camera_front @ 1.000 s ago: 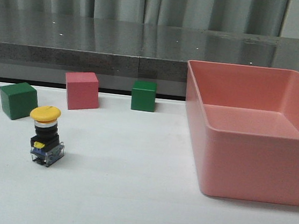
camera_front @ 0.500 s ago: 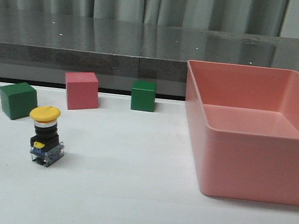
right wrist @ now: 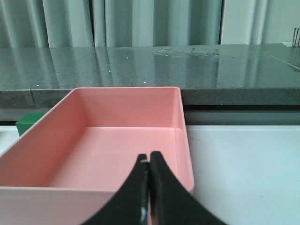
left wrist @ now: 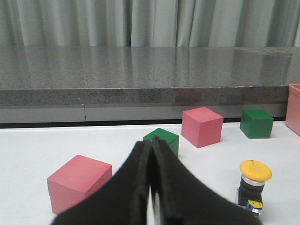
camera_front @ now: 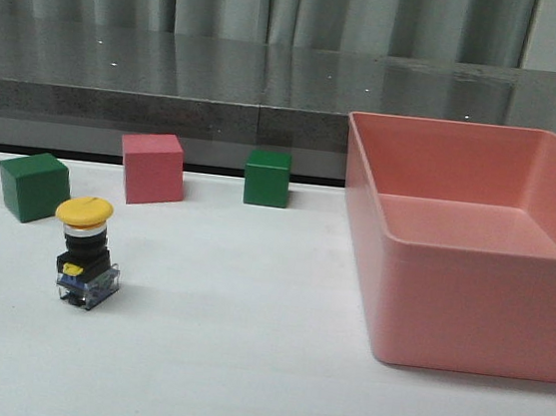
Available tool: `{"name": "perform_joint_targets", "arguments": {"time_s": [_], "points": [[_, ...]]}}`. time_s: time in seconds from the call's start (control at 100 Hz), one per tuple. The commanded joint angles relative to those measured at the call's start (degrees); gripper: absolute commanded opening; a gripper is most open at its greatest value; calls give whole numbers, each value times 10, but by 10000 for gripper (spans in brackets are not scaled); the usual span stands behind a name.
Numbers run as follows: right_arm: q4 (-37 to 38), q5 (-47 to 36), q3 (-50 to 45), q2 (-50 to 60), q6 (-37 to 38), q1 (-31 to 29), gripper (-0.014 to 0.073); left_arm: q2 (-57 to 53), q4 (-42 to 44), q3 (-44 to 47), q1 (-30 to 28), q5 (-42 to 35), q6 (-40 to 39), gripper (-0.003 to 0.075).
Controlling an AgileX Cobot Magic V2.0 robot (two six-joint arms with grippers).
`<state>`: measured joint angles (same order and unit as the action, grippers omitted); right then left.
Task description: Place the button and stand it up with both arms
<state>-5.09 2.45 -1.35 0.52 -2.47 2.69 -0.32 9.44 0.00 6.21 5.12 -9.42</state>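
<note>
The button [camera_front: 85, 251] stands upright on the white table at the front left, yellow cap on top, clear bluish base below. It also shows in the left wrist view [left wrist: 253, 186], off to one side of my left gripper [left wrist: 150, 143], which is shut and empty and well short of it. My right gripper [right wrist: 149, 157] is shut and empty, in front of the near wall of the pink bin [right wrist: 126, 136]. Neither arm shows in the front view.
A large pink bin [camera_front: 467, 310] fills the table's right side. Behind the button stand a green cube [camera_front: 32, 185], a pink cube [camera_front: 151, 167] and another green cube [camera_front: 266, 177]. A second pink cube [left wrist: 78, 182] lies near my left gripper. A grey ledge runs along the back.
</note>
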Motion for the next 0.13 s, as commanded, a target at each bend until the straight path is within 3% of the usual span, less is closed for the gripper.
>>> {"name": "perform_joint_targets", "arguments": {"time_s": [0.0, 0.12], "points": [[7, -50, 6, 11, 0, 1, -62, -17, -5, 25, 5, -43, -5, -20], [7, -50, 6, 11, 0, 1, -62, -17, -5, 25, 5, -43, -5, -20]]}}
